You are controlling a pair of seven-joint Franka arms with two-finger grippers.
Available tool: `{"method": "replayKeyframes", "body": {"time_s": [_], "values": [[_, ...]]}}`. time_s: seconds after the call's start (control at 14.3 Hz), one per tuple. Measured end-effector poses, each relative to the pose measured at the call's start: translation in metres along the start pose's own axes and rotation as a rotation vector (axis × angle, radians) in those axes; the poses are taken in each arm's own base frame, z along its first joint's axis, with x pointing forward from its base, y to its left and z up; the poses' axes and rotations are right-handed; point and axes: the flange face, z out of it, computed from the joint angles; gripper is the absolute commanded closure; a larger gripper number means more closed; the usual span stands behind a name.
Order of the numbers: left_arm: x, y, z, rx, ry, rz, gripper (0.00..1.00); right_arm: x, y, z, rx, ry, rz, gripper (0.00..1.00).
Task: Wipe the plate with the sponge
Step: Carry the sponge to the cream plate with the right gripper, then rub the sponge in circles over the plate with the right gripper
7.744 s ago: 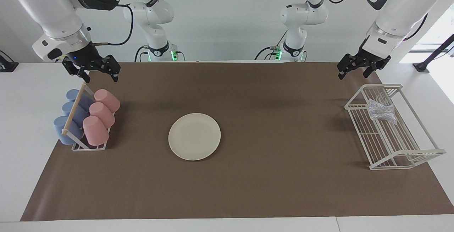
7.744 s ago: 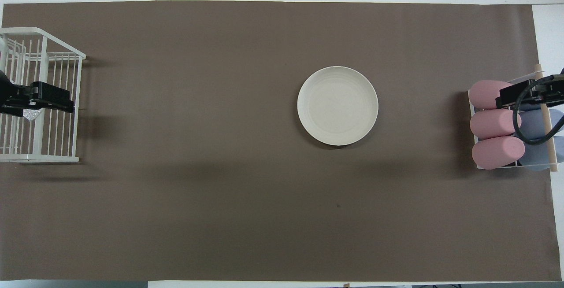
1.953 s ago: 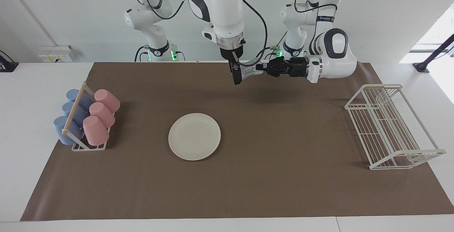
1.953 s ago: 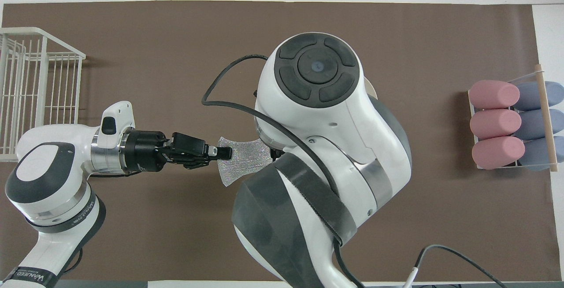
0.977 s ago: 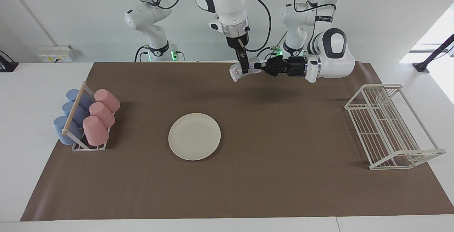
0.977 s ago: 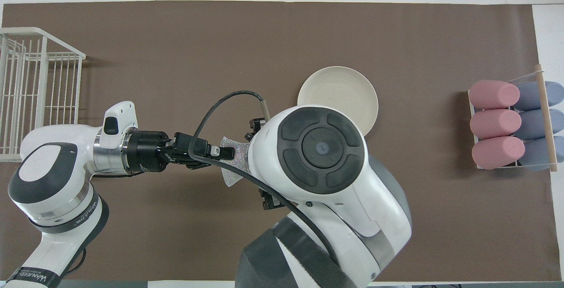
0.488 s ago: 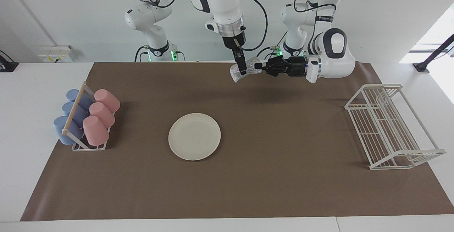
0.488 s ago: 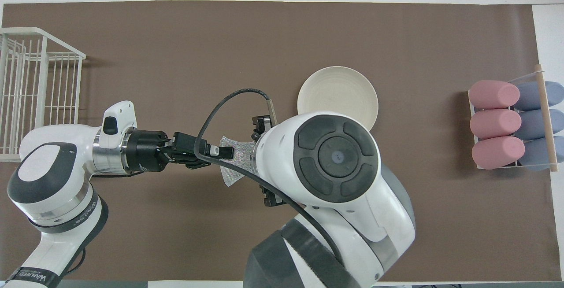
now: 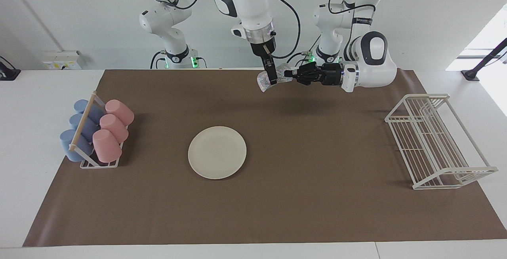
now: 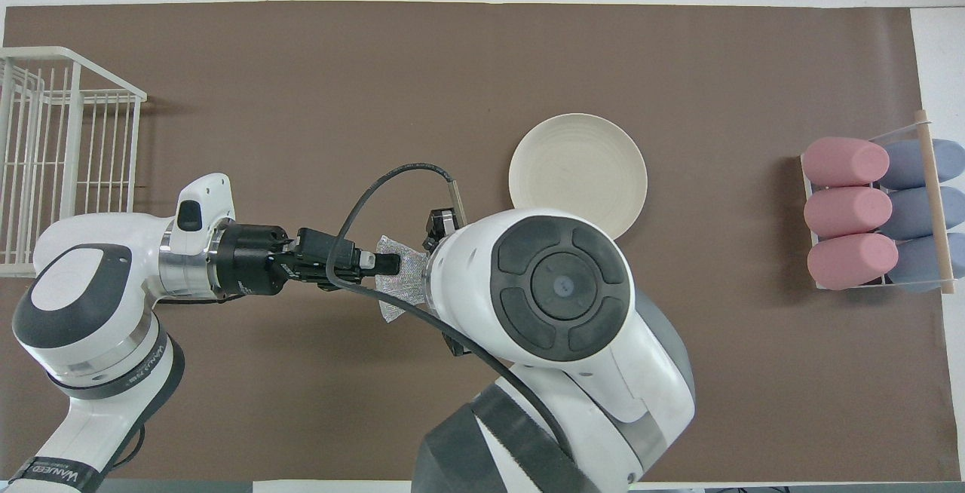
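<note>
Two claws are meeting on one sponge, raised over the middle of the desk.

Left claw point(image 9: 290, 74) is lying level, pinched tight on the sponge point(image 9: 264, 81); right claw point(image 9: 272, 77) is hanging straight down onto the same pad, still partly open and closing. Sponge's long axis is running between the two claws. Plate point(image 9: 217, 152) is sitting flat on the brown mat point(image 9: 317, 195), farther from the robots and toward the right arm's end, so the right arm appears better placed. Surrounding mat is offering ample room.
</note>
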Motion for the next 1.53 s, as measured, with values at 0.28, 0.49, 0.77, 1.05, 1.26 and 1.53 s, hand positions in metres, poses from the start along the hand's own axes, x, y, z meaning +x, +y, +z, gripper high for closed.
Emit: {"method": "replayKeyframes", "body": {"time_s": [0.28, 0.49, 0.77, 1.05, 1.26, 1.53], "values": [[-0.002, -0.001, 0.001, 0.008, -0.017, 0.000, 1.00, 0.000, -0.001, -0.001, 0.010, -0.005, 0.000, 1.00], [-0.002, -0.002, 0.001, 0.025, -0.023, 0.004, 0.00, 0.001, -0.002, -0.001, 0.009, -0.004, 0.002, 1.00], [-0.003, -0.003, -0.003, 0.051, -0.027, 0.008, 0.00, 0.019, -0.012, 0.004, 0.021, -0.002, -0.010, 1.00], [-0.004, -0.005, -0.013, 0.151, -0.044, 0.031, 0.00, 0.106, -0.050, 0.068, 0.105, 0.020, -0.108, 1.00], [0.001, 0.002, -0.039, 0.288, -0.035, 0.067, 0.00, 0.157, -0.063, 0.135, 0.160, 0.050, -0.147, 1.00], [0.008, 0.001, -0.086, 0.546, -0.003, 0.111, 0.00, 0.201, -0.073, 0.199, 0.132, 0.094, -0.219, 1.00]]}}
